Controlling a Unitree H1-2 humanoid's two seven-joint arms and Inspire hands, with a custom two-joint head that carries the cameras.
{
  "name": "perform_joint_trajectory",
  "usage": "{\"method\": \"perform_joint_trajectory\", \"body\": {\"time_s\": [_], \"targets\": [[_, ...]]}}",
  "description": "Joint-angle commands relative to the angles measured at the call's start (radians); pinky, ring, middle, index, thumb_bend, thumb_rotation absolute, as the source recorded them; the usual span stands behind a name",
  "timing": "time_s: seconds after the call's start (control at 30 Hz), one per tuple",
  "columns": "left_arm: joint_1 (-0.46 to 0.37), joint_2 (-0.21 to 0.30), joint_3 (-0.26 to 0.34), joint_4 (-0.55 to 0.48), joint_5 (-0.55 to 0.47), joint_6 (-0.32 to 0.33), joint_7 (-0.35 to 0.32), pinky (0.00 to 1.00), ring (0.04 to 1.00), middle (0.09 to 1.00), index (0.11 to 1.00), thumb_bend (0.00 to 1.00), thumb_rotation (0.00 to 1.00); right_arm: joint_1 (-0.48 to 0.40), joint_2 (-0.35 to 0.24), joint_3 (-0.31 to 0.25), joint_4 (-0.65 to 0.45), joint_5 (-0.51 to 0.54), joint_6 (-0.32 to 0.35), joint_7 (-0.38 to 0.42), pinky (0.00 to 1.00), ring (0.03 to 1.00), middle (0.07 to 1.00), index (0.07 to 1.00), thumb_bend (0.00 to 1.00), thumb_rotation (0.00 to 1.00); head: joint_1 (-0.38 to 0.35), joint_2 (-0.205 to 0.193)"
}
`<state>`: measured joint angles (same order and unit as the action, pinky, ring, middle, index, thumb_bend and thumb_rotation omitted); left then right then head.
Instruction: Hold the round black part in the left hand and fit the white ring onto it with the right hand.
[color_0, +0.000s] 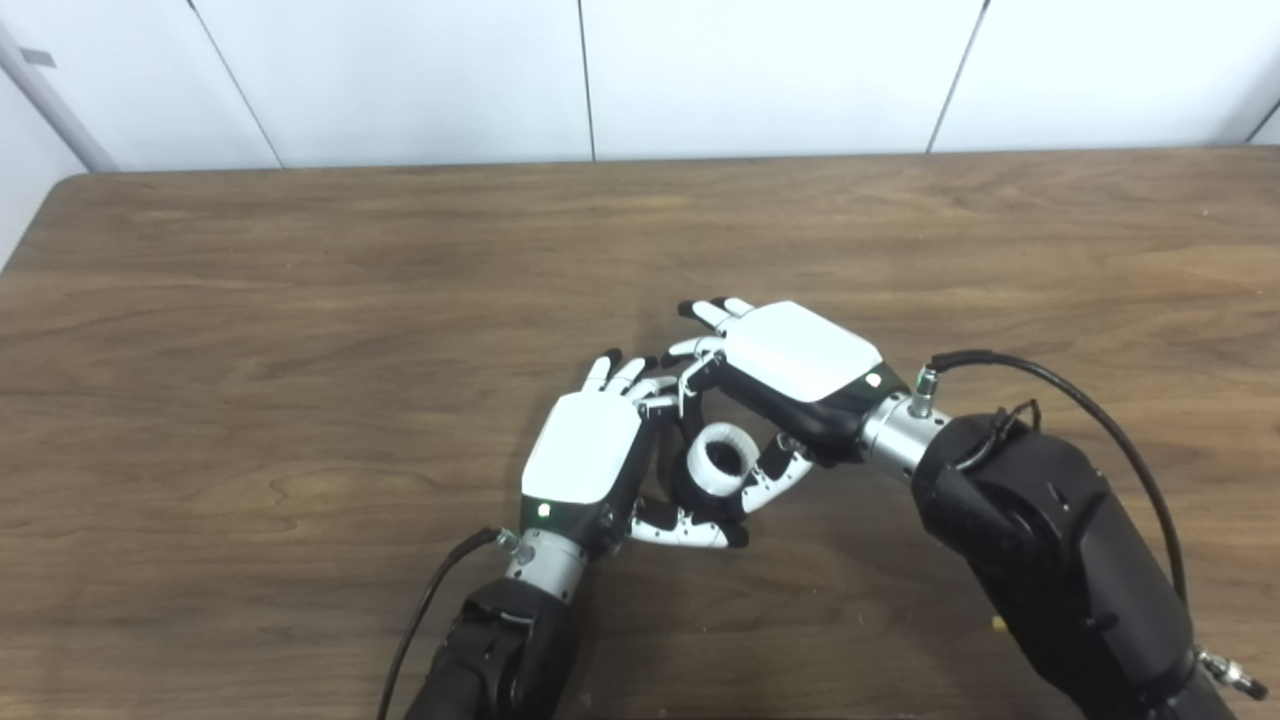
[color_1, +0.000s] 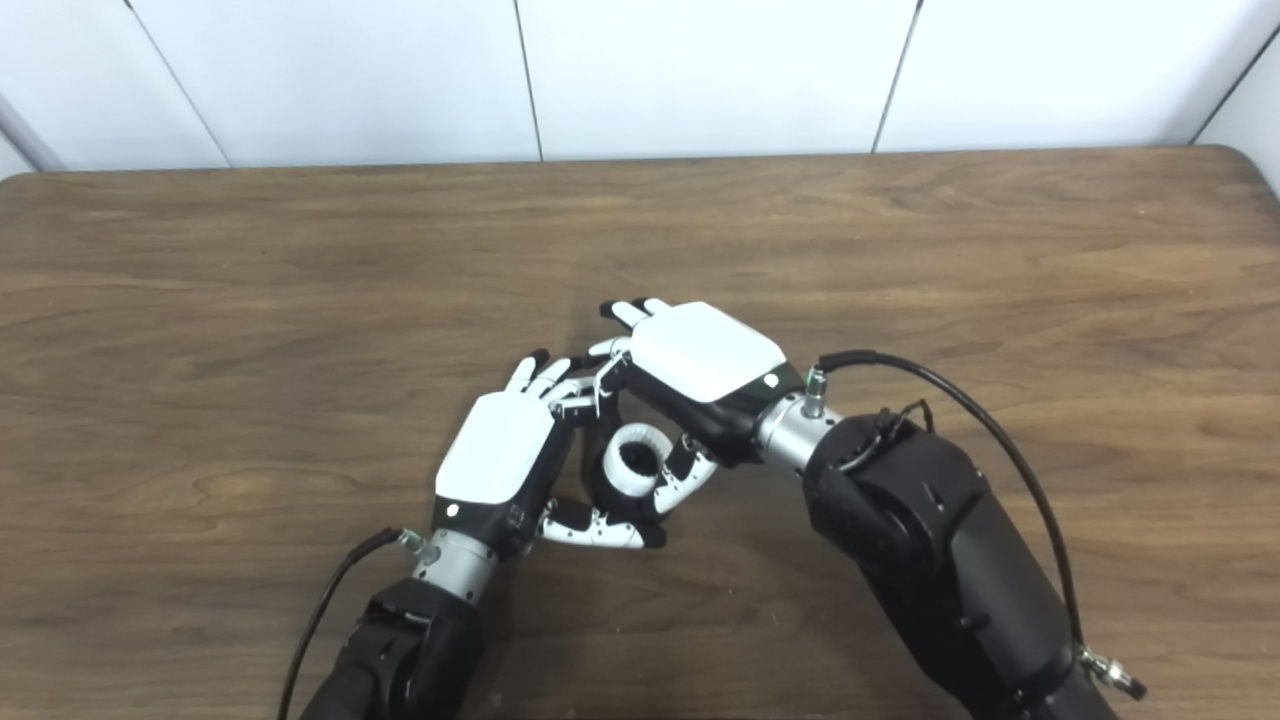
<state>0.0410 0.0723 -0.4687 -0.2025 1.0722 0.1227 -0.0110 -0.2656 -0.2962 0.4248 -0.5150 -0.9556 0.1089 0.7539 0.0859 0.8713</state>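
Note:
My left hand (color_0: 590, 455) is at the table's near middle, its thumb and fingers wrapped around the round black part (color_0: 692, 482), which shows only as a dark rim. The white ring (color_0: 722, 458) sits on top of that part, tilted toward me. My right hand (color_0: 790, 365) reaches in from the right, its thumb (color_0: 775, 475) and a finger pinching the ring's sides. Both hands touch over the part. The same scene shows in the right eye view, with the ring (color_1: 638, 458) between the left hand (color_1: 497, 460) and the right hand (color_1: 700, 360).
The brown wooden table (color_0: 300, 300) spreads wide around the hands. A white panelled wall (color_0: 600, 70) runs behind its far edge. Black cables (color_0: 1080, 400) loop from both wrists.

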Motion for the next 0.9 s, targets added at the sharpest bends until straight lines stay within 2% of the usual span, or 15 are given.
{"method": "perform_joint_trajectory", "body": {"time_s": [0.0,0.87], "targets": [[-0.02,-0.005,-0.002,-0.005,0.014,0.003,0.0,1.0,0.926,0.812,0.485,0.52,0.05,-0.003,0.001,0.005,-0.009,0.0,-0.016,0.005,1.0,1.0,0.854,0.486,0.52,0.13,0.001,0.001],[-0.02,-0.004,-0.005,-0.005,0.018,0.0,0.002,1.0,0.928,0.814,0.485,0.52,0.06,0.01,-0.004,0.012,0.008,0.01,-0.035,-0.025,1.0,1.0,0.848,0.486,0.52,0.13,0.003,0.007]]}}
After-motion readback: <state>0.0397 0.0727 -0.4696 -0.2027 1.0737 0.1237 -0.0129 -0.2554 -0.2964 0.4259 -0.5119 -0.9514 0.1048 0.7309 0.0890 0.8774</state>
